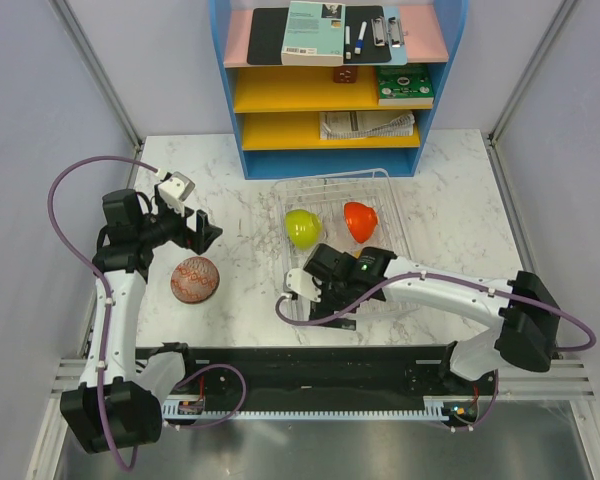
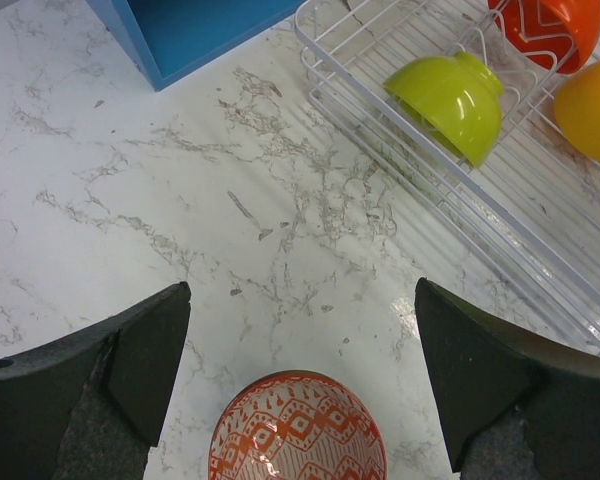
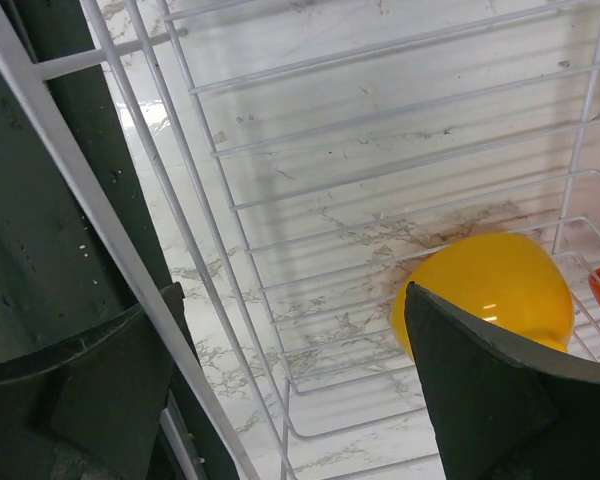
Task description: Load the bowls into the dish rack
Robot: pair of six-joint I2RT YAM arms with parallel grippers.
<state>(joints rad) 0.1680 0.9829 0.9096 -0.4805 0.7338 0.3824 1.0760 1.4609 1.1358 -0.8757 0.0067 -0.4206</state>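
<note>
From above, the dish rack (image 1: 398,215) holds a lime-green bowl (image 1: 302,228) and an orange bowl (image 1: 361,221). A patterned red bowl (image 1: 195,279) sits on the table (image 1: 460,200), left of the rack.

Left wrist: the left gripper (image 2: 302,290) is wide open and empty, over the patterned bowl.

Right wrist: the right gripper (image 3: 290,295) is also wide open and holds nothing. It is at the rack's edge wire, beside a yellow bowl (image 3: 480,285) that lies inside the rack.

Bright, even light fell from overhead, and the shadows on the marble table (image 1: 460,210) were short and soft. In the left wrist view a pale glare sat on the tabletop and the green bowl (image 2: 450,100) carried a gentle sheen. The dark fingers (image 2: 140,350) at the bottom edge looked slightly soft. In the right wrist view the rack (image 3: 118,240) threw striped shadows, its nearest wire was blurred, and the yellow bowl (image 3: 480,290) showed a small highlight.
</note>
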